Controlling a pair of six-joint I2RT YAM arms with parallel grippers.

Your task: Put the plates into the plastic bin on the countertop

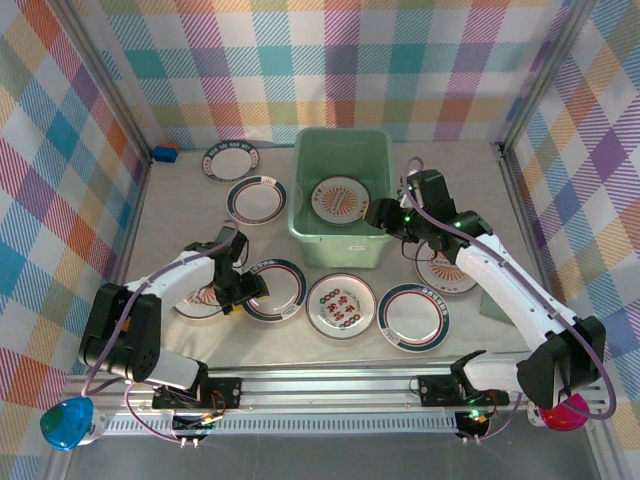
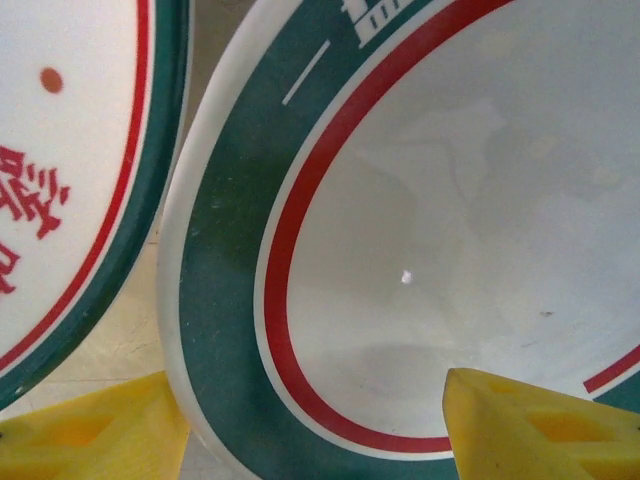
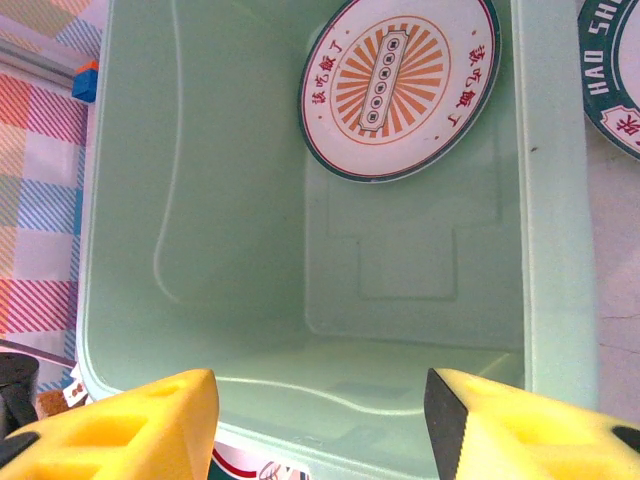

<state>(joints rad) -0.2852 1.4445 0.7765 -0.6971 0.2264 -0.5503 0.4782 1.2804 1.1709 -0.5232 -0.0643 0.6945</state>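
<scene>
The mint-green plastic bin [image 1: 340, 235] stands mid-countertop with one orange-sunburst plate [image 1: 340, 200] lying in it. Several more plates lie on the beige countertop [image 1: 180, 220]. My left gripper [image 1: 243, 287] is low over the left rim of a green-and-red rimmed plate [image 1: 285, 290]. In the left wrist view its yellow fingers [image 2: 530, 420] stand open astride that plate's rim [image 2: 220, 300], one outside and one over the white centre. My right gripper [image 1: 385, 213] hangs open and empty at the bin's right rim, above the bin's floor [image 3: 400, 250] and the sunburst plate [image 3: 400, 85].
Two plates [image 1: 232, 160] [image 1: 256, 199] lie back left, two [image 1: 341, 305] [image 1: 414, 316] in front of the bin, and one [image 1: 447, 272] under my right arm. A blue block [image 1: 165, 153] sits in the back-left corner. A flat green piece [image 1: 495, 303] lies at the right.
</scene>
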